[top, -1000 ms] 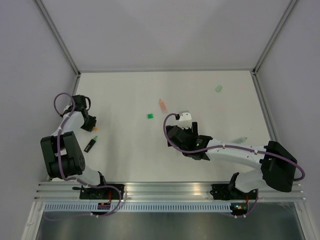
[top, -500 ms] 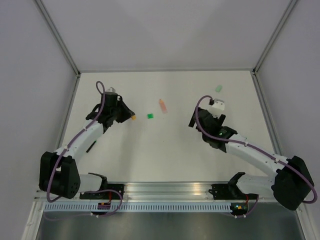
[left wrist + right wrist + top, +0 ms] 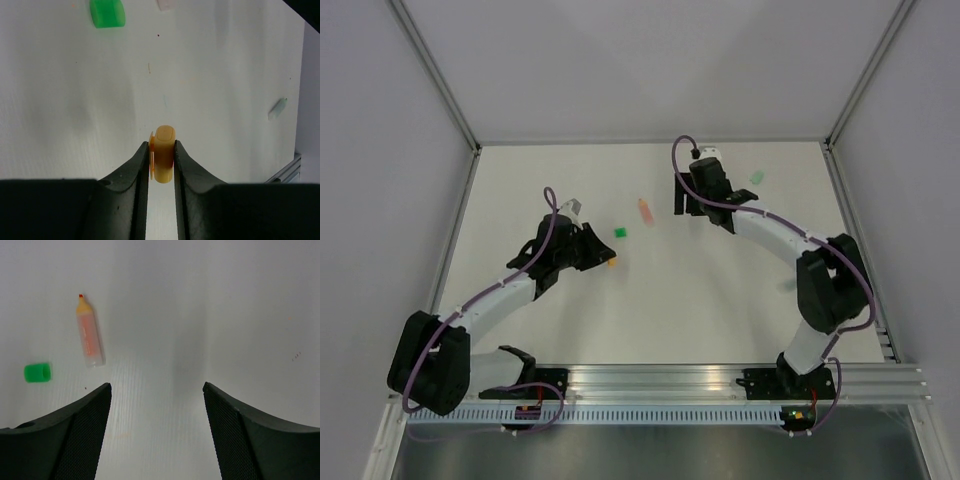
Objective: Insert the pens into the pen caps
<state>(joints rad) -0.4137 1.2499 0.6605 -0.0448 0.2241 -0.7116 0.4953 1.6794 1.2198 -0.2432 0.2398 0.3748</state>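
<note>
My left gripper is shut on the small orange pen cap, which it holds well above the table left of centre. The orange pen lies flat on the table, its tip pointing to the back. A bright green cap rests between that pen and my left gripper. My right gripper hovers open just right of the orange pen, with nothing between its fingers. A pale mint pen lies far off to the right. A pale green cap sits at the back right. The dark pen is out of view.
White walls with metal corner posts close the table on three sides. An aluminium rail runs along the near edge, where both arm bases are bolted. The right arm arches across the right half of the table.
My left gripper carried the orange cap from the far left toward the centre. My right gripper swung from the table's middle to the back, beside the orange pen, and its jaws narrowed slightly.
</note>
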